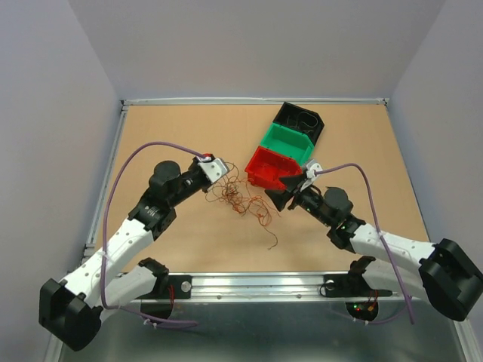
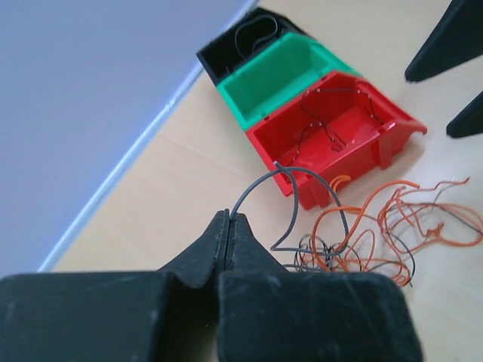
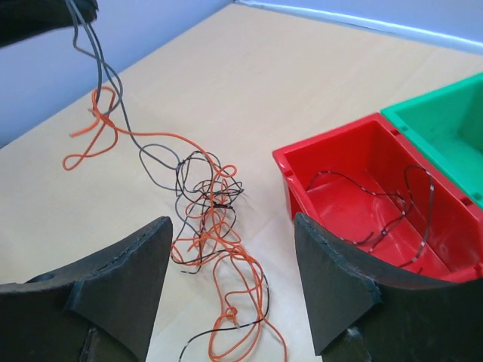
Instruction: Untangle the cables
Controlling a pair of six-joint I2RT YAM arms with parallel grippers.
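Observation:
A tangle of thin orange and dark cables lies on the table between my grippers. My left gripper is shut on the end of a grey cable and holds it up off the table. The cable loops down into the tangle. In the left wrist view the gripper has its jaws pressed together. My right gripper is open and empty, well above the table to the right of the tangle. In its own view the jaws stand wide apart.
A red bin stands just right of the tangle with a dark wire inside. A green bin and a black bin holding a dark wire stand in line behind it. One loose strand trails towards the table's near edge.

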